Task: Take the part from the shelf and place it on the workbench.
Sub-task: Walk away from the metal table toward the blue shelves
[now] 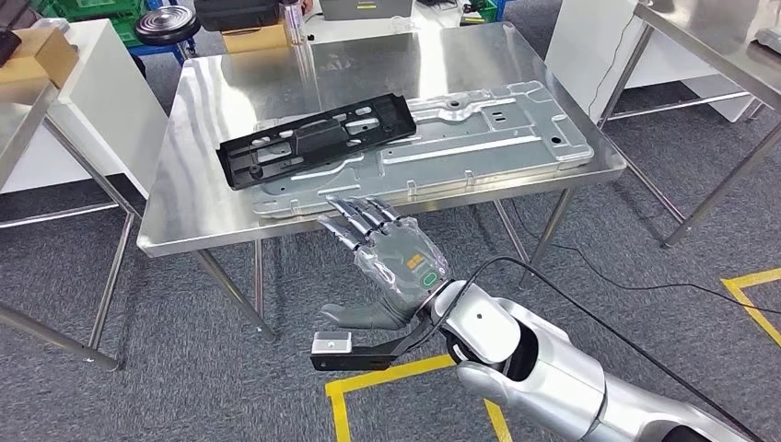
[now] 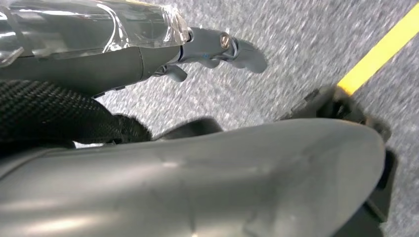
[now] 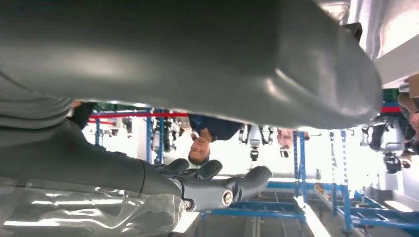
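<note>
The black plastic part (image 1: 316, 140) lies flat on the steel tabletop (image 1: 230, 83), resting across the left end of a large grey metal plate (image 1: 479, 138) that covers much of the surface. The part is long and narrow, slightly angled, with its left end nearer the front edge of the tabletop and its right end further back on the plate.

The right robot hand (image 1: 391, 253) hangs in front of the tabletop's near edge, just below the plate, apart from the black part. Its fingers (image 1: 364, 219) are stretched out straight and close together, pointing toward the plate, with the thumb spread out to the side; it holds nothing. A clear plastic cover wraps the back of the hand. In the right wrist view the same robot hand (image 3: 207, 190) shows its dark fingers extended with nothing in them, and a person stands in the background among blue racks (image 3: 301, 168).

The left robot hand (image 2: 212, 49) appears in the left wrist view above grey carpet (image 2: 296, 44) with a yellow floor line (image 2: 380, 49); its fingers are loosely extended and hold nothing.

Behind the tabletop, beyond the plate, stand a cardboard box (image 1: 255, 38) and a round black disc (image 1: 167, 23).
</note>
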